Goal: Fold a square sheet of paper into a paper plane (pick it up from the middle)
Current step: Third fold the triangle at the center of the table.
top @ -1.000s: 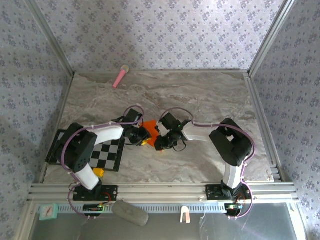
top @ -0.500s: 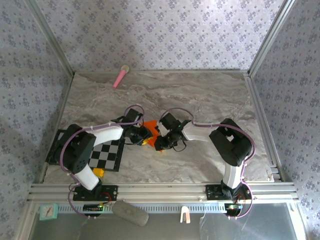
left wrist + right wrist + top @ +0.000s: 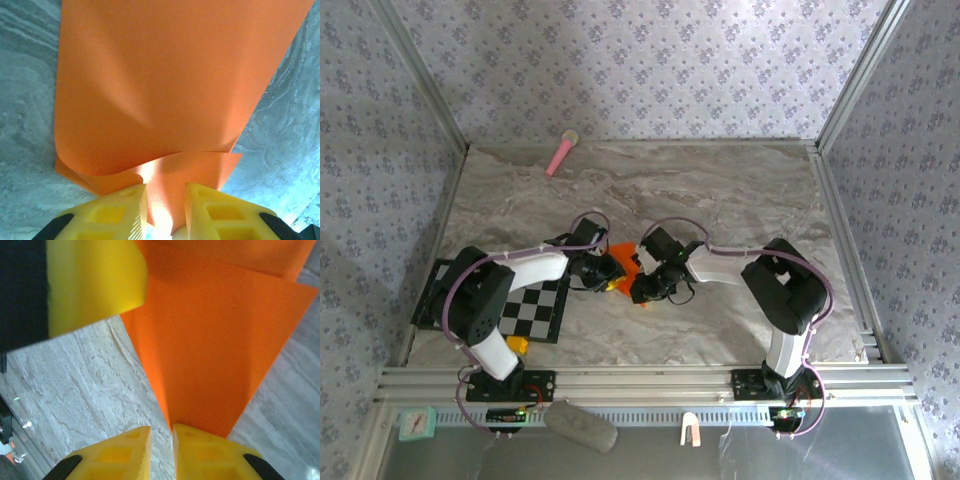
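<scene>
Holding the fold two-handed, just off the right edge of the checkered mat (image 3: 535, 305).

Left gripper (image 3: 165, 187): closest to the mat, jaws pinching the near edge of the square sheet of paper (image 3: 155, 80). A tucked-under layer curls out beside its left finger, so it looks like more than one ply in the bite.

Sheet: right of the mat, spanning between both grippers, partly creased. Can't tell whether it touches the table (image 3: 740, 200).

Right gripper (image 3: 161, 429): furthest from the mat, jaws almost together on a pointed corner of the sheet. Very little paper in that pinch.

Risks, my read:
- arms drift apart → the corner pops out of the right pinch, or the thin paper tears
- plies slide in the left pinch → crooked crease, skewed plane
- the fingers are crowded together here; any inward move could knock them together and crumple the sheet
</scene>
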### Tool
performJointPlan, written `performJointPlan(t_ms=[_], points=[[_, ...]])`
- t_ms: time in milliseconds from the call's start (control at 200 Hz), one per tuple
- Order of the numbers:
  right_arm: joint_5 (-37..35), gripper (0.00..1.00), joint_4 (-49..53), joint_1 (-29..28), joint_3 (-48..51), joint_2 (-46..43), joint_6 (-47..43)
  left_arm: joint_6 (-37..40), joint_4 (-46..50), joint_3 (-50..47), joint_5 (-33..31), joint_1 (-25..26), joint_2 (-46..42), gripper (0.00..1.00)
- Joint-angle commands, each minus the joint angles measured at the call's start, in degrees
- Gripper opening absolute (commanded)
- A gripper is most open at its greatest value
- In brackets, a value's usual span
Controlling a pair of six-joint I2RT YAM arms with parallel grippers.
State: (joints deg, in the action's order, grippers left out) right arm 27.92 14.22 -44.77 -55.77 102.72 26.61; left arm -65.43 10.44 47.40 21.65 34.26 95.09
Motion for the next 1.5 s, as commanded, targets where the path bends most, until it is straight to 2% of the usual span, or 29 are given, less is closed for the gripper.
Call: performJointPlan(t_ms=[0, 190, 605, 910, 1234, 1494], points=[[0.7, 0.19, 2.8, -0.1, 1.2, -2.3, 1.2, 0.7, 2.1, 0.4, -1.3, 0.3, 0.2, 0.26], [-0.1, 0.19, 2.8, -0.1, 1.9, -0.8, 1.6, 1.2, 4.0, 0.6, -3.4, 0.2, -2.0, 0.27], [-1.6, 0.19, 3.3, -0.2, 1.9, 0.9, 2.6, 1.1, 0.1, 0.0, -0.1, 0.4, -4.6, 0.27], [-2.7, 0.17, 0.4, 0.4, 3.7, 0.6, 6.3, 0.7, -1.2, 0.0, 1.2, 2.8, -2.4, 0.18], [-1.9, 0.17, -0.4, 0.7, 4.0, 0.2, 7.6, 0.3, 1.8, -0.7, -2.4, 3.0, 0.2, 0.12], [0.4, 0.18, -8.3, 1.0, 5.2, -4.7, 11.7, 0.3, 1.7, -1.7, -4.0, 3.0, 0.9, 0.09]])
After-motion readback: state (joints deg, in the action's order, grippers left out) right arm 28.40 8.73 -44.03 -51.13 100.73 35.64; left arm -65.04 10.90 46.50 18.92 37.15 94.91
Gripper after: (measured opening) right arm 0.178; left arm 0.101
